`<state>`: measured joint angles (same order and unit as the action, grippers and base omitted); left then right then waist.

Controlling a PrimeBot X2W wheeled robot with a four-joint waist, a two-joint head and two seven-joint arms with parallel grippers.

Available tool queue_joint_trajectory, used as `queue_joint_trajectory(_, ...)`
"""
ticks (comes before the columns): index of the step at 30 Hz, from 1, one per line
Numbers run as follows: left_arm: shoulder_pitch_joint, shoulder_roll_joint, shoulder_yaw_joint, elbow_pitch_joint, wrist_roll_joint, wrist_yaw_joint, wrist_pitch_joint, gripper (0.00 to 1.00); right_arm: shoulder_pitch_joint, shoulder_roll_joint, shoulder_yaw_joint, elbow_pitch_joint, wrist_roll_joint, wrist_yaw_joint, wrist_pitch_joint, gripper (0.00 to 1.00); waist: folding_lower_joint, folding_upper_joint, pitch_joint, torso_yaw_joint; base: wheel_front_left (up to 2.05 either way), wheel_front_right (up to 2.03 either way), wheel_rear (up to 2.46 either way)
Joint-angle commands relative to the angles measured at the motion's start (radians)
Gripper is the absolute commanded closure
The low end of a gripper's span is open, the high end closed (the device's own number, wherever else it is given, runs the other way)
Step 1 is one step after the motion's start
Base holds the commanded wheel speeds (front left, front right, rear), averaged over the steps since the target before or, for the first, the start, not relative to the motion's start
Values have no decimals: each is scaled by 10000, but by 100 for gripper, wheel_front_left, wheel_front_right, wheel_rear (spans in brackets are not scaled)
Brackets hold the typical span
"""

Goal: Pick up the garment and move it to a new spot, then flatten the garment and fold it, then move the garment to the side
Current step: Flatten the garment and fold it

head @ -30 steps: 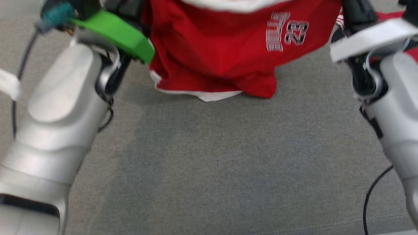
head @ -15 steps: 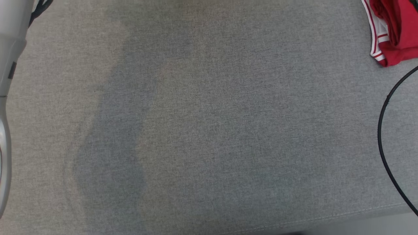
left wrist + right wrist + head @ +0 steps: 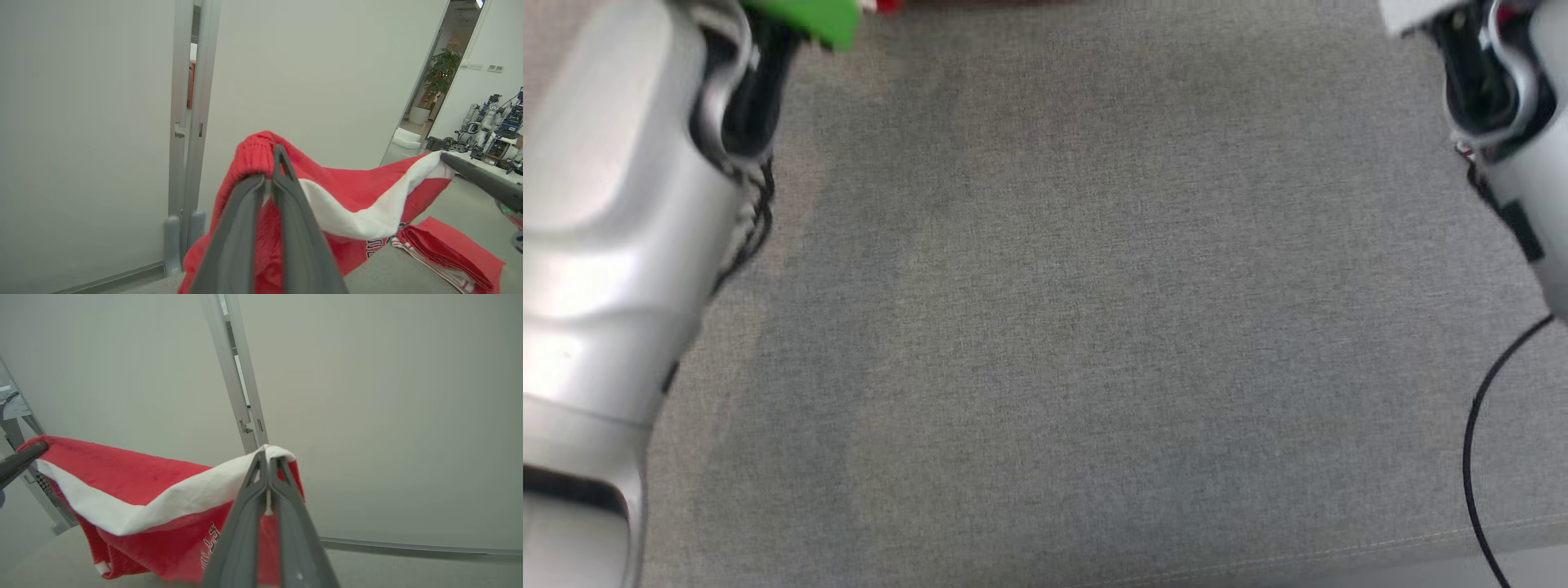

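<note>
Head view cuts both arms off at the top edge. The left forearm (image 3: pixel 613 204) fills the left side with a green piece (image 3: pixel 809 16) above it, and beside that a red sliver of the garment (image 3: pixel 888 5) shows at the far edge of the grey surface (image 3: pixel 1078 327). The right forearm (image 3: pixel 1527 147) enters at the far right corner, and a black cable (image 3: pixel 1474 457) loops over the front right corner.

In the left wrist view the left pincer (image 3: pixel 270 167) is pinched tight on a red ribbed corner of the garment. The cloth's white band sags away to the right, where the right pincer (image 3: pixel 478 179) grips its other end. A second red cloth (image 3: pixel 445 253), folded, lies on the surface below that end. The background there is small and hard to read.

In the right wrist view the right pincer is closed on the white-edged corner, and the garment stretches left to the other pincer. The printed lettering is partly hidden behind the fingers. The lower hem hangs close to the surface; whether it touches cannot be told.
</note>
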<state>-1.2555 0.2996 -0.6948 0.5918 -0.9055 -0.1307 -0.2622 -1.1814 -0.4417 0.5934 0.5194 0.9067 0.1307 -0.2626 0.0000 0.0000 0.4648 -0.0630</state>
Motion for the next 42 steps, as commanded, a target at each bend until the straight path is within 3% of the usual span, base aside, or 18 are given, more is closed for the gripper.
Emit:
queue_joint_trajectory(1, 760, 45, 292, -244, 251, 5, -28, 100, 683, -143, -53, -218, -106, -3, -23, 100, 0, 0, -514, 31, 0, 0, 0)
queue_joint_trajectory(10, 5787, -593, 1026, -2086, 1805, 154, -30, 100, 5297, -662, -505, -1843, -158, -3, -25, 100, 0, 0, -1832, 117, 0, 0, 0)
queue_joint_trajectory(20, 9518, -950, 396, -2437, 2747, 79, -31, 100, 9256, -867, -1460, -2813, -312, -3, -25, 100, 0, 0, -2822, 217, 0, 0, 0)
queue_joint_trajectory(32, 11550, -637, 802, -2971, 2939, 163, -30, 100, 12648, -757, -2310, -4144, -520, -3, -26, 100, 0, 0, -3579, 501, 0, 0, 0)
queue_joint_trajectory(42, 11577, -973, 648, -3050, 2997, 79, -31, 100, 12534, -705, -2724, -3985, -699, -3, 68, 100, 0, 0, -3635, 702, 0, 0, 0)
